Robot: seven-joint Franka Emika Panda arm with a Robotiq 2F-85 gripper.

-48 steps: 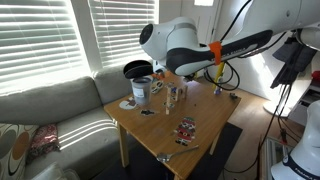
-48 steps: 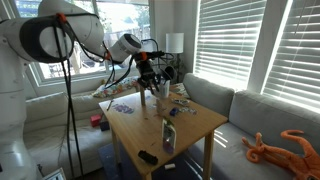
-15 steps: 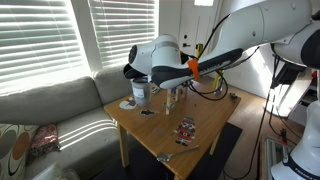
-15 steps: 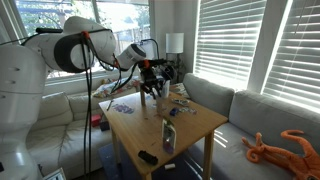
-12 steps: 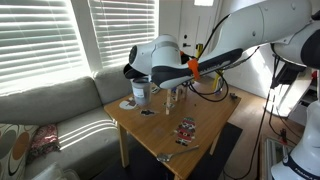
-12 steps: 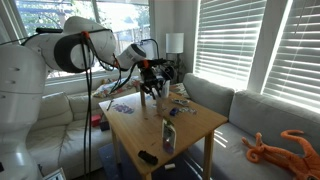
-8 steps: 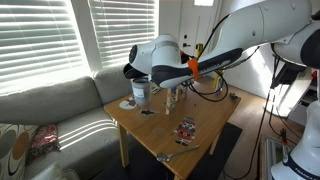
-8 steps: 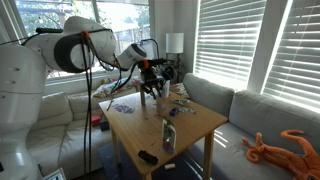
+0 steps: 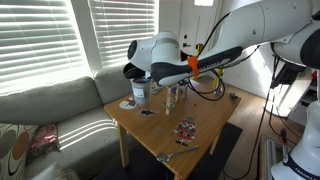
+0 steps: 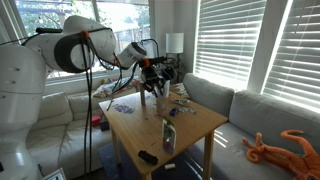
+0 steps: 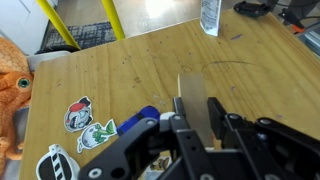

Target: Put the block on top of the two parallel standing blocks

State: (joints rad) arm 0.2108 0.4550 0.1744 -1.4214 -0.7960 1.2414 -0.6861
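the pale sofa [image 9: 60, 110] lies at 9 o'clock of the wooden table [image 9: 205, 128] in an exterior view. the white arm [image 9: 160, 52] reaches in from 3 o'clock and bends down over the far part of the table top. an orange soft toy [image 10: 282, 147] lies on the sofa at 4 o'clock of the table in an exterior view.

on the table a white mug [image 9: 140, 93] stands near the far corner. the two parallel standing blocks [image 9: 175, 97] are at 3 o'clock of the mug, right under the gripper [image 11: 205, 122]. they are too small there to tell if something rests on them. a small package [image 10: 168, 135] stands upright nearer the middle of the table, at 5 o'clock of the gripper and well apart from it.

in the wrist view the block [image 11: 191, 98] shows as pale tan wood between the two black fingers [image 11: 180, 125] and runs toward 12 o'clock over the table top. the fingers stand close on both sides of it, but i cannot tell if they press it or are only beside it. some stickers [image 11: 80, 113] lie flat at 8 o'clock of the block, and a blue thing [image 11: 146, 113] is just beside the gripper at 9 o'clock.
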